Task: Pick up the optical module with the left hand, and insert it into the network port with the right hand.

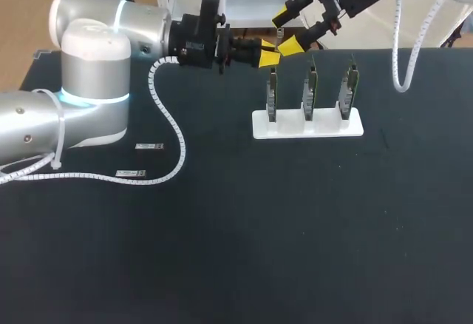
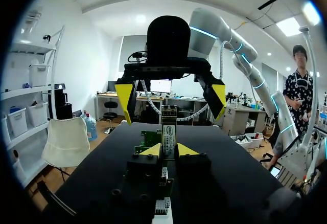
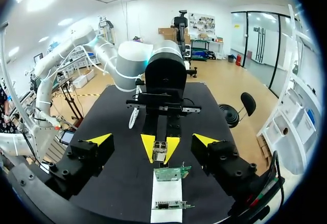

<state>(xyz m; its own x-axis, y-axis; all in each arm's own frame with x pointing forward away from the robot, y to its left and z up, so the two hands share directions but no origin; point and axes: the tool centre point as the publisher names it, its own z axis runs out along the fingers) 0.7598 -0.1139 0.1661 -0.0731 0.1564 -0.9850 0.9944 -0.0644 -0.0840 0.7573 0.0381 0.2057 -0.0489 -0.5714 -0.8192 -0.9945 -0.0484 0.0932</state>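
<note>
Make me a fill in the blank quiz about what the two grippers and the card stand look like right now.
1. The left gripper is shut on the ____.
2. The right gripper, close to it, has its fingers ____.
3. The white stand holds ____ upright network cards.
4. ____ small modules lie flat on the table, away from the stand.
Missing words: optical module; open; three; two.

Silvery optical module (image 2: pixel 168 133), upright, pinched in left hand (image 1: pixel 279 51), near leftmost of three green port cards (image 1: pixel 272 93), upright in white rack (image 1: pixel 307 127)
</note>
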